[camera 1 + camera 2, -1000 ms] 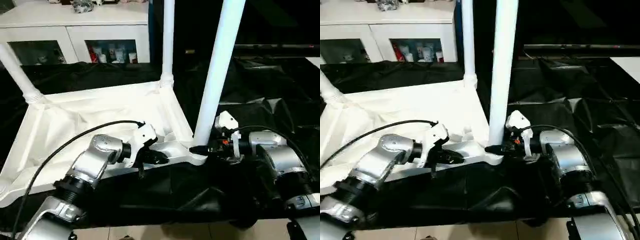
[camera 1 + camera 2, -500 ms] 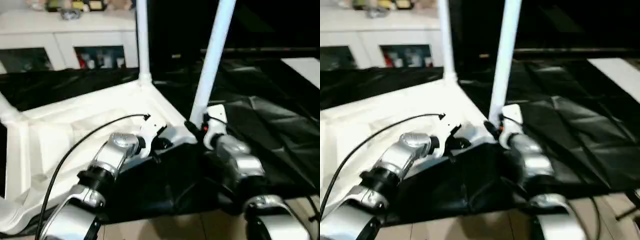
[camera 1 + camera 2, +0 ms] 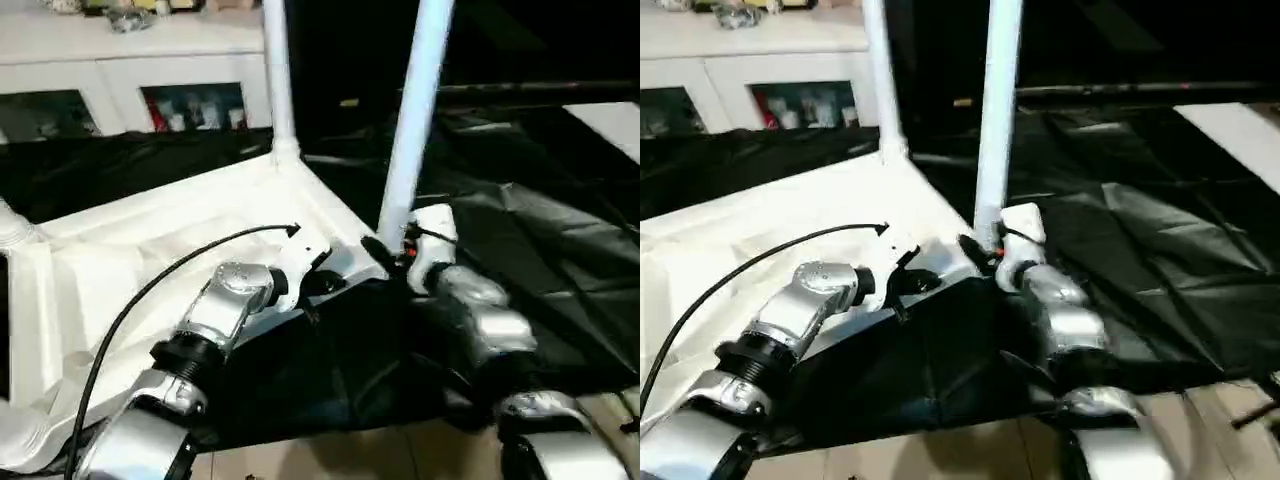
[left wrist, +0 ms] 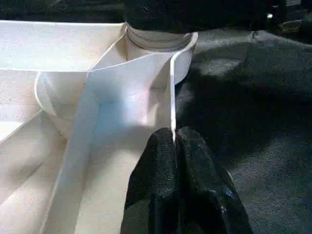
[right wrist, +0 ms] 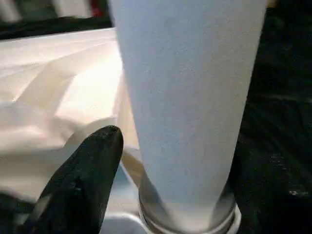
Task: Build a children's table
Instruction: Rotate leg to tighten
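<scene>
Table (image 3: 150, 250) is flipped upside down on the black sheet (image 3: 560, 260), ribbed underside facing up, with its legs sticking up into the air. Nearest leg (image 3: 412, 120) stands at the near right corner, another one (image 3: 275, 80) rises from the far corner behind it, and a third (image 3: 12, 228) pokes up at the left edge. Left arm (image 3: 210, 320) comes in from the lower left, bent at the elbow, forearm angled up and to the right, a black cable (image 3: 170, 280) looping over it. Left gripper (image 4: 174, 146) has its fingers pressed together, pinching the thin rim of the table (image 4: 171, 97) just beside the corner socket (image 4: 156, 41). Right arm (image 3: 480, 320) reaches in from the lower right, forearm pointing up and left toward the base of the nearest leg. Right gripper (image 3: 385, 252) sits right at the bottom of that leg where it meets the socket; in the wrist view one black finger (image 5: 80, 185) stands off to one side of the leg (image 5: 190, 97) with a gap showing, so the fingers look spread around it rather than clamped. White cabinet (image 3: 120, 70) with glass fronts sits at the back.
</scene>
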Tool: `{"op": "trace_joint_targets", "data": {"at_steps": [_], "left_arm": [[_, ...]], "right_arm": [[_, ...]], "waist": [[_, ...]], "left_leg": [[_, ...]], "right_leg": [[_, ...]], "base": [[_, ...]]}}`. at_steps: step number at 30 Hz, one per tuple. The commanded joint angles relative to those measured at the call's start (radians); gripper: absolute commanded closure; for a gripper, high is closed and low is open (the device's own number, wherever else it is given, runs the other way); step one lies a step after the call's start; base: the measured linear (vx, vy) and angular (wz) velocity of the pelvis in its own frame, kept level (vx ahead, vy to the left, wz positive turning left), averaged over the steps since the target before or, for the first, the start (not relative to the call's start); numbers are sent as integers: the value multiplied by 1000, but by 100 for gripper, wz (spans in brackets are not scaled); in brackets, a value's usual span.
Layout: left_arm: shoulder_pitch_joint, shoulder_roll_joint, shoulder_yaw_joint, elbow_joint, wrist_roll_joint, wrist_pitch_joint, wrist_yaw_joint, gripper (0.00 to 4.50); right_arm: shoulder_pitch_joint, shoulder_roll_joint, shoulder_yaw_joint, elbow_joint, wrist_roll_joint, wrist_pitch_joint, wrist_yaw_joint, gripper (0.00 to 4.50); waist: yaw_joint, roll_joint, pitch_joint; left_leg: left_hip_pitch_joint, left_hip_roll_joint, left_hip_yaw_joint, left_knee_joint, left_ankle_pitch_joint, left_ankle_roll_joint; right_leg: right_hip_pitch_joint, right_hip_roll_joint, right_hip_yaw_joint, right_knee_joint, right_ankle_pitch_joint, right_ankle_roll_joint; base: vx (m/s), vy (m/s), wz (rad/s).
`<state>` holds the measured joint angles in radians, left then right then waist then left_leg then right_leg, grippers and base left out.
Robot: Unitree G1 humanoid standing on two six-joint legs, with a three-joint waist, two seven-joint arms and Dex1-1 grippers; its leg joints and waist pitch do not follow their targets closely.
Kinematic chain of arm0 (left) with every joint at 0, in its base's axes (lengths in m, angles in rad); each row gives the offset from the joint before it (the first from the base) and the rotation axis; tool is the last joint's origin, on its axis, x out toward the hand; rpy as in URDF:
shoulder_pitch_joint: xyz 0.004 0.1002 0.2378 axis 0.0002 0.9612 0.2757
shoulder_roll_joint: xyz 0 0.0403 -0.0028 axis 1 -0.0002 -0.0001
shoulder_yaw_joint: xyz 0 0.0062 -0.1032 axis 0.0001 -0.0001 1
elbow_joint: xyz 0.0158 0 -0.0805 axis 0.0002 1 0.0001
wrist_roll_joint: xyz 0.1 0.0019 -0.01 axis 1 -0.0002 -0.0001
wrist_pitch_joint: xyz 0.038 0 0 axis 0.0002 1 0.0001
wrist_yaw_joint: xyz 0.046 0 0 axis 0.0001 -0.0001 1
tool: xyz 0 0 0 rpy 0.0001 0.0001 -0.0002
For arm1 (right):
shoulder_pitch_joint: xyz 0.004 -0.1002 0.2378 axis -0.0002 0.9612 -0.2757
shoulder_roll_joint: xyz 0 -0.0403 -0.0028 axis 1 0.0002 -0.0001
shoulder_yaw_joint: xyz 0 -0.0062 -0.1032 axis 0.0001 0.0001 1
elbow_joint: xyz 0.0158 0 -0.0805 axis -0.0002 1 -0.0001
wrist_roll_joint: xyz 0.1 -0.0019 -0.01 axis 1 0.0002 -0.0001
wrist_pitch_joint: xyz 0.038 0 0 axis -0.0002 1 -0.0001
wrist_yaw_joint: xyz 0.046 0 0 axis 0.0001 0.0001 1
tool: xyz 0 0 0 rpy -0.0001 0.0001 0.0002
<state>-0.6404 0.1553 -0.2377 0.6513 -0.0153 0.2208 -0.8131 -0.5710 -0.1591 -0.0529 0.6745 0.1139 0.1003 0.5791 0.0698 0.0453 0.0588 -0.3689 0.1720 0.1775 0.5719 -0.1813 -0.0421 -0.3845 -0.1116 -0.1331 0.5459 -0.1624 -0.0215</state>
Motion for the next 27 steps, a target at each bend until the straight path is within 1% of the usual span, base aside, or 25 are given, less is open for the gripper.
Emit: {"op": "trace_joint_targets", "data": {"at_steps": [1,3,4,5,6,7,8,9,10,12,13,14,15,16,17,18,19,20,21,22,23,24,25,26,27], "left_arm": [[-12,-21,19,-55,-42,-37,-16,423],[1,-9,27,-96,-56,-20,-36,406],[3,-8,27,-100,-57,-18,-37,406],[17,8,37,-132,-67,-5,-47,395],[38,31,45,-175,-79,4,-66,386],[38,31,45,-175,-79,4,-66,376],[68,62,66,-240,-100,27,-79,376],[68,62,66,-240,-100,27,-79,362],[92,90,80,-297,-118,55,-91,353],[110,111,86,-337,-128,80,-103,343],[135,140,91,-390,-142,117,-122,327],[157,166,94,-437,-158,156,-143,320],[157,166,94,-437,-158,156,-143,320],[203,217,101,-526,-189,224,-182,306],[217,232,102,-554,-199,243,-190,297],[241,263,102,-595,-215,276,-214,288],[263,294,101,-632,-228,307,-232,281],[264,295,100,-634,-229,308,-233,275],[274,310,101,-650,-235,323,-240,275],[335,399,101,-742,-274,415,-286,275],[348,420,101,-761,-282,438,-296,248],[360,437,98,-772,-280,452,-301,240],[368,447,95,-773,-272,453,-301,239],[378,457,91,-774,-258,456,-296,237],[384,462,87,-774,-248,458,-290,229]], "right_arm": [[9,-12,62,-66,23,12,127,105],[33,-69,73,-118,37,23,204,102],[35,-75,74,-123,38,24,212,102],[52,-121,76,-158,38,26,262,102],[69,-169,75,-193,39,31,308,102],[69,-169,75,-193,39,31,308,102],[89,-222,66,-236,52,50,355,102],[89,-222,66,-236,52,50,355,102],[107,-257,60,-269,68,68,391,102],[118,-276,58,-289,79,79,413,102],[132,-296,56,-316,94,98,439,102],[143,-311,55,-339,105,111,460,102],[143,-311,55,-339,105,111,460,102],[161,-334,52,-373,123,131,490,102],[166,-342,51,-382,129,136,499,102],[168,-350,45,-391,140,146,509,102],[171,-358,41,-402,154,161,520,102],[171,-358,41,-402,155,161,521,102],[172,-362,40,-408,163,170,527,102],[179,-369,48,-456,212,227,571,102],[181,-366,55,-470,222,241,578,102],[177,-349,68,-471,218,239,570,102],[171,-329,76,-465,214,234,557,102],[160,-290,91,-452,202,227,532,102],[151,-257,105,-437,188,217,507,102]], "waist": [[13,-18,-73],[24,-25,-71],[33,-24,-83],[39,-17,-91],[41,-18,-91],[46,-23,-96],[44,-27,-94],[48,-27,-96],[49,-29,-96],[50,-25,-89],[51,-23,-85],[52,-21,-80],[52,-21,-80],[51,-20,-72],[53,-19,-71],[50,-21,-66],[50,-19,-65],[45,-17,-55],[43,-17,-52],[42,-19,-50],[39,-22,-48],[36,-21,-46],[31,-18,-42],[26,-25,-40],[25,-22,-40]], "left_leg": [[18,66,-17,-72,-256,57],[13,62,-9,-64,-234,74],[0,61,-8,-56,-162,94],[3,61,-4,-44,-77,126],[-3,62,-5,-40,-39,141],[-13,58,-4,-24,30,182],[-20,53,-1,-17,49,216],[-23,54,-4,-13,55,224],[-22,51,-1,-9,51,238],[-26,53,1,-7,17,237],[-21,57,1,-13,-40,211],[-17,64,2,-19,-90,179],[-17,64,2,-19,-90,179],[-5,67,2,-29,-179,115],[-7,68,0,-32,-192,103],[-3,67,0,-37,-225,79],[-1,68,-1,-40,-241,69],[7,64,-2,-46,-306,43],[12,62,-2,-47,-330,35],[25,63,-6,-49,-378,16],[16,65,-12,-54,-391,11],[11,63,-14,-57,-395,9],[16,59,-16,-58,-418,-2],[28,54,-16,-53,-441,-14],[31,53,-18,-53,-449,-19]], "right_leg": [[36,-67,66,-45,-226,-187],[34,-68,75,-41,-256,-201],[46,-69,75,-23,-190,-208],[36,-63,76,-5,-61,-236],[37,-61,76,5,2,-249],[40,-59,75,23,121,-272],[36,-57,74,28,163,-287],[40,-60,73,34,171,-288],[35,-56,72,33,154,-283],[25,-52,70,24,66,-270],[27,-53,69,16,-47,-254],[23,-53,70,5,-148,-232],[23,-53,70,5,-148,-232],[17,-51,72,-10,-291,-203],[18,-53,72,-14,-321,-191],[13,-50,73,-21,-371,-167],[12,-49,74,-22,-392,-160],[6,-46,73,-37,-486,-128],[3,-46,72,-44,-523,-117],[1,-51,70,-51,-581,-99],[7,-53,72,-47,-606,-83],[9,-52,70,-47,-623,-71],[2,-51,66,-56,-666,-49],[-4,-53,62,-69,-713,-31],[-5,-56,60,-71,-727,-31]], "base": [[56,-31,9],[62,-31,6],[66,-35,-2],[66,-35,-2],[59,-33,-1],[55,-24,-3],[55,-24,-3],[0,0,0],[0,0,0],[0,0,0],[0,0,0],[0,0,0],[0,0,0],[-51,-9,4],[-51,-9,4],[-51,-1,3],[0,0,0],[0,0,0],[0,0,0],[0,0,0],[0,0,0],[0,0,0],[0,0,0],[0,0,0],[0,0,0]]}}
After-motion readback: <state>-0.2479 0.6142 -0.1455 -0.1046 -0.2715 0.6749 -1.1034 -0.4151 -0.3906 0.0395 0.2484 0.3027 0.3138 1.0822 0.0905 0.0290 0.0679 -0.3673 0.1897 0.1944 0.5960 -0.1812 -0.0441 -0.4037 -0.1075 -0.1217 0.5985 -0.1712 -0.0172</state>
